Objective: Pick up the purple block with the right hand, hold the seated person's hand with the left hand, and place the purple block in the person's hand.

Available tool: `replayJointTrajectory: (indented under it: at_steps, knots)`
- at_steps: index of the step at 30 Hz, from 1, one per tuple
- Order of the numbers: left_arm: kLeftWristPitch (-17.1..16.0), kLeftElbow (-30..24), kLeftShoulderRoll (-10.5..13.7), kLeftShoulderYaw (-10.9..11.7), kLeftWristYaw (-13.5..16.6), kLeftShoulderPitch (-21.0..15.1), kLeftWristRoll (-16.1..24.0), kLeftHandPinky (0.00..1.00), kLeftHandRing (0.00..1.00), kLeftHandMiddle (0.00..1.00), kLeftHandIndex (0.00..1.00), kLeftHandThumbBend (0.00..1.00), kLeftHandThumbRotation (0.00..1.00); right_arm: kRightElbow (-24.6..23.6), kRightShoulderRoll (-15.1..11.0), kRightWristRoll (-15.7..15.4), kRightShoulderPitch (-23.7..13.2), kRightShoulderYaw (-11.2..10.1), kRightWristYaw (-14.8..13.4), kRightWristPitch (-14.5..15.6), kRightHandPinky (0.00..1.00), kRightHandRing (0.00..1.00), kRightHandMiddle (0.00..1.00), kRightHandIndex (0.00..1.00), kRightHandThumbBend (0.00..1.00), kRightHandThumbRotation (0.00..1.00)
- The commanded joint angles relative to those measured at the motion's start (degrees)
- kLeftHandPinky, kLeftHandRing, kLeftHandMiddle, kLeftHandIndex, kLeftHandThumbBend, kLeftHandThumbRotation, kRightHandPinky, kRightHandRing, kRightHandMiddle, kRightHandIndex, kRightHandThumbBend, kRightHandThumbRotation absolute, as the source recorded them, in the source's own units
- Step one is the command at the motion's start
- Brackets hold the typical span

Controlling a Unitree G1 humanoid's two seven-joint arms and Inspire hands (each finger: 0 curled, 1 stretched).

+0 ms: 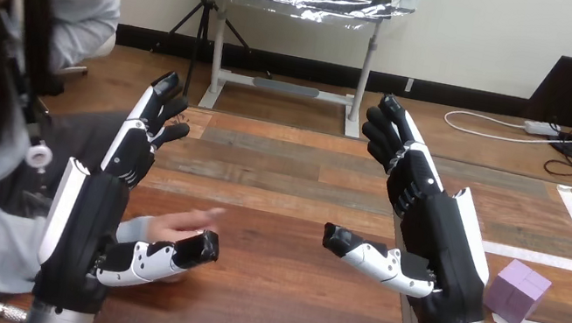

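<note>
The wooden table [275,302] fills the lower part of the head view. The right hand [438,233] is raised at about four o'clock from the table's middle. Its fingers are straight and spread, reaching up toward eleven o'clock, and its thumb sticks out toward nine o'clock. It holds nothing, and its silver forearm comes in from the bottom edge. The left hand [91,216] stands at about eight o'clock from the table's middle and is also open. Its fingers reach up toward one o'clock and its thumb lies out toward three o'clock, high over the wood. The person's hand [182,225] comes in from the view's left and shows just past that thumb, at three o'clock from the left palm, with its fingers stretched toward the table's middle. The thumb crosses in front of it, but whether the two touch cannot be told, and no robot finger curls round it. The purple block [517,291] rests on the table at about four o'clock from the right palm, near the right wrist and apart from it.
</note>
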Motion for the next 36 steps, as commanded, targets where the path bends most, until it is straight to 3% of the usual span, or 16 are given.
replayJointTrajectory:
  at_steps: [1, 36]
  knots:
    - [-0.2, -1.6, -0.4, 0.7, -0.3, -2.2, -1.5, 0.84, 0.92, 0.95, 0.95, 1.0, 0.62, -2.3, -0.5, 0.5, -2.2, 0.0, 0.2, -1.2, 0.95, 0.94, 0.94, 0.96, 1.0, 0.4]
    - [-0.4, -0.8, -0.8, 1.2, -2.2, -2.1, -3.4, 0.84, 0.91, 0.94, 0.94, 1.0, 0.63, -2.4, -0.1, -0.4, -2.0, 0.0, -0.8, -1.2, 0.97, 0.95, 0.95, 0.96, 1.0, 0.42]
